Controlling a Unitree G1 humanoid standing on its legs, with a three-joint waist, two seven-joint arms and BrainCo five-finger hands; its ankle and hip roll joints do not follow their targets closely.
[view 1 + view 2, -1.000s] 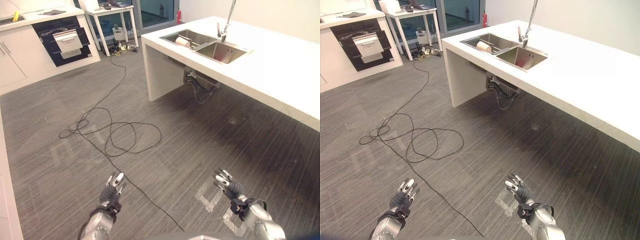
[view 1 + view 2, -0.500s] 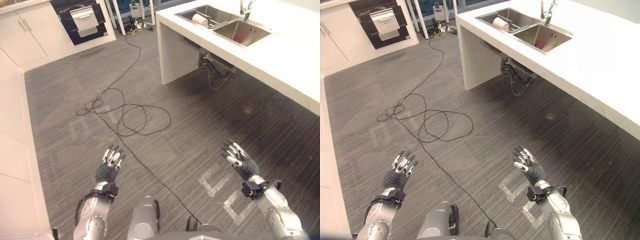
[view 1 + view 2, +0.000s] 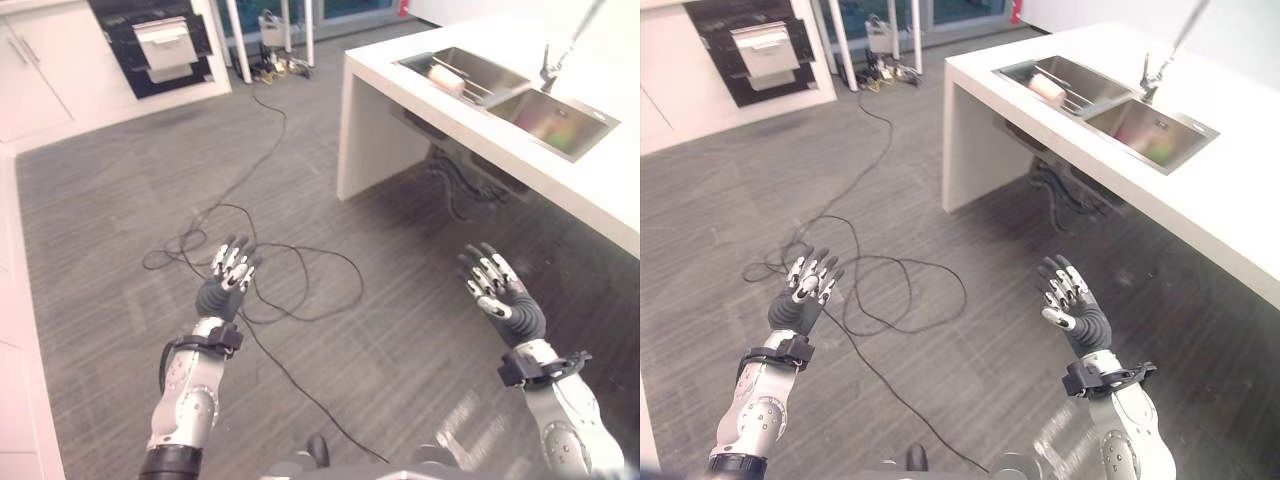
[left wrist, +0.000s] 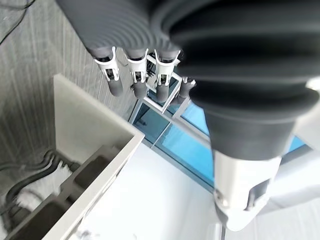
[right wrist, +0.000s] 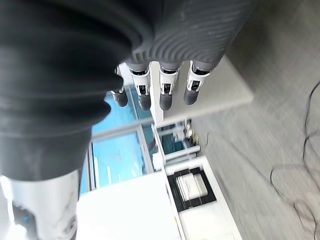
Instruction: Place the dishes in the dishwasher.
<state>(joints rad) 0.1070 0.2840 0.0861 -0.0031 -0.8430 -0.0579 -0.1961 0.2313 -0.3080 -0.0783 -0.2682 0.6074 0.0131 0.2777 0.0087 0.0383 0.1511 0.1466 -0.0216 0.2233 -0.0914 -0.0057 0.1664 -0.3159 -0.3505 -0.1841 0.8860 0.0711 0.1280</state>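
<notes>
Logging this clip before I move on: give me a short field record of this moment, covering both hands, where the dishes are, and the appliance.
left hand: open, fingers straight, raised over the floor, holding nothing
right hand: open, fingers straight, raised over the floor, empty
sink: double basin set in the white counter, ahead and to the right
dishes: a pale item lies on a rack in the far basin
dishwasher: dark-fronted unit in the white cabinets, across the room
task progress: nothing picked up yet

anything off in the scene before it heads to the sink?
One oddity: a cup lies on its side on the rack in the sink. Both hands, left and right, are open and empty above the floor.
</notes>
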